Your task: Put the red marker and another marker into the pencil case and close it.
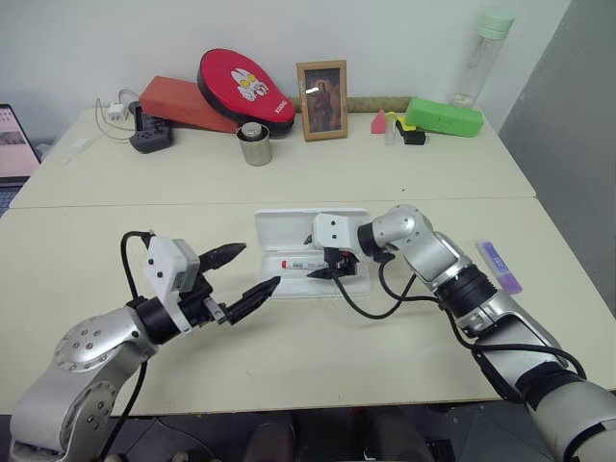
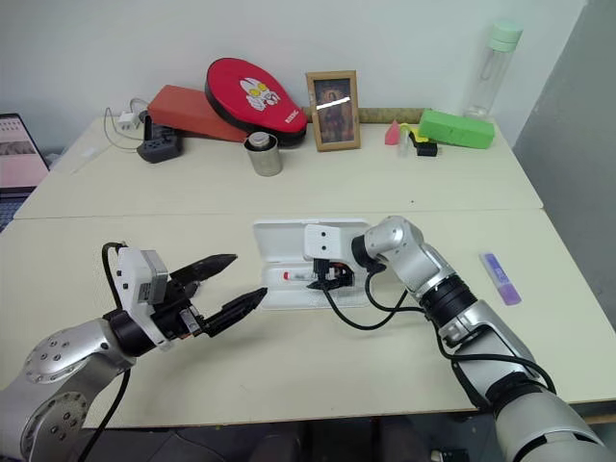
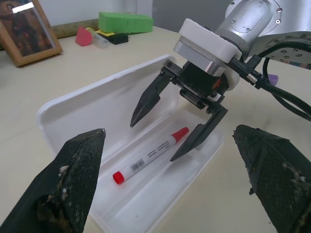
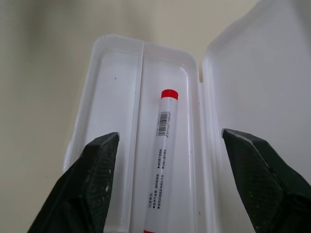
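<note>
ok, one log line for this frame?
red marker: lying in open pencil case | right gripper: open above it | left gripper: open, beside case | purple highlighter: on table

Bright, even room light falls from above, and soft shadows lie on the bench (image 1: 289,356) just under the left pincer (image 1: 245,269). Glare streaks the picture frame (image 2: 332,109) well beyond the right pincer (image 3: 177,128). In the wrist views the nearest fingertips (image 4: 92,189) look soft.
</note>
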Controlling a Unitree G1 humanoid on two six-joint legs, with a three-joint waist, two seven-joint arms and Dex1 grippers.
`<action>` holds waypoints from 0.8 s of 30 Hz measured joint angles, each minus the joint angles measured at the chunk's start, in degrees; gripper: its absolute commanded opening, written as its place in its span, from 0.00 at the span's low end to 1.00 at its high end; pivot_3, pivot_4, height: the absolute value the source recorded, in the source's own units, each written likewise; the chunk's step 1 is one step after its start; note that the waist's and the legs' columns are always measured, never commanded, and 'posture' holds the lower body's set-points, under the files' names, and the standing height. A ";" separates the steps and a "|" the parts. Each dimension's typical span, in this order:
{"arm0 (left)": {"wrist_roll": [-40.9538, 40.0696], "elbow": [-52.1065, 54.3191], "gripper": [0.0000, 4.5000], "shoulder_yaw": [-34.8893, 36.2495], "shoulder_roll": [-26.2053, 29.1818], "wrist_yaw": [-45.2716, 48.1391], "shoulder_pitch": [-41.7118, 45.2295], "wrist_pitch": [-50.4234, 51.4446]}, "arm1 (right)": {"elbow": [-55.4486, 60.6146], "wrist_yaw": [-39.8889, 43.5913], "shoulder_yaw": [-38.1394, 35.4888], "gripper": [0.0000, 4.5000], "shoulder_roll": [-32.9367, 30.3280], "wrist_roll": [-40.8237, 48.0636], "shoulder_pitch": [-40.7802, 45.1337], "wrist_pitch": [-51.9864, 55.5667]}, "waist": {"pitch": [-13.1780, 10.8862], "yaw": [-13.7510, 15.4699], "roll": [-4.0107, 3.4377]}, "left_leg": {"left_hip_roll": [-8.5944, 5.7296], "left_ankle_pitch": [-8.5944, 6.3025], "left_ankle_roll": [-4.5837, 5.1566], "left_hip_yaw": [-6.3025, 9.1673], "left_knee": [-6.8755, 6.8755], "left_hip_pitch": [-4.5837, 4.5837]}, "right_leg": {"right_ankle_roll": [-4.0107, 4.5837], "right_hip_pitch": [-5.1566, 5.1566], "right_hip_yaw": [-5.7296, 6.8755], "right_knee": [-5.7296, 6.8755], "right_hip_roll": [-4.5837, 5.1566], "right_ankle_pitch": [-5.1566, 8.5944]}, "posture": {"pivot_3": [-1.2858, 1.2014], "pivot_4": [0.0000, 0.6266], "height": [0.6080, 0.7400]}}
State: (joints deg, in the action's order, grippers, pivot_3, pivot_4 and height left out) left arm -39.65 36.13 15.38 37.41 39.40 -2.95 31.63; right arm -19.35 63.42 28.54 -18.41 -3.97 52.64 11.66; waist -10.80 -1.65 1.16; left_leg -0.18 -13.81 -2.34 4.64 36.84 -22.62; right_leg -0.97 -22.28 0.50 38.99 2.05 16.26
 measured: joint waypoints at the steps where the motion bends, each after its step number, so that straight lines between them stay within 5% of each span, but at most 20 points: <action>1: -0.18 -0.22 1.00 -1.21 -0.01 0.07 1.88 0.39 | 3.94 0.83 -1.54 0.98 -1.26 1.79 -1.46 2.19 | 0.00 0.21 0.00 | -0.05 0.00 0.00 0.03 0.02 -0.08 | -0.01 0.00 0.04 -0.02 0.00 0.00 | 0.52 0.24 1.00; 7: -0.40 -3.68 1.00 -10.14 -2.00 2.52 10.21 1.32 | 29.30 2.66 -15.06 0.98 -11.37 15.63 -16.42 19.59 | -0.01 0.80 -0.01 | -0.13 0.00 0.01 0.04 0.05 -0.21 | -0.07 0.01 0.08 -0.06 0.05 0.02 | 0.52 0.24 1.00; 11: 0.81 -8.25 1.00 -17.67 -6.60 4.86 17.87 1.18 | 37.96 -4.58 -27.19 0.98 -17.32 19.27 -23.44 30.56 | 0.01 1.46 -0.03 | -0.22 0.00 0.02 -0.11 0.10 -0.13 | -0.13 0.08 0.10 -0.03 0.08 0.03 | 0.52 0.24 1.00; 16: 4.51 -16.04 1.00 -26.29 -13.78 8.52 26.33 -2.03 | 31.15 -19.79 -37.27 0.98 -21.48 13.58 -30.63 39.05 | 0.03 1.33 0.02 | -0.25 0.00 0.02 -0.34 0.07 -0.14 | -0.13 -0.01 -0.01 -0.04 0.06 0.03 | 0.52 0.24 1.00; 24: 9.98 -25.32 1.00 -30.83 -19.89 12.54 32.12 -7.78 | 27.88 -28.93 -42.07 0.98 -21.99 12.07 -35.57 45.22 | 0.06 0.27 -0.08 | -0.21 0.00 0.03 -0.37 0.08 -0.09 | -0.09 0.05 -0.03 0.00 -0.22 0.04 | 0.52 0.24 1.00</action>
State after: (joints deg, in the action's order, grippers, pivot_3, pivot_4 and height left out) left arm -29.68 10.81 -15.46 17.52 51.95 29.18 23.86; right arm 8.53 34.49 -13.53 -40.40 8.10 17.07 56.88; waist -10.73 -1.38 1.08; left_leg -0.39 -13.81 -2.31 4.27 36.92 -22.71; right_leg -1.06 -22.23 0.47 39.00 1.83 16.30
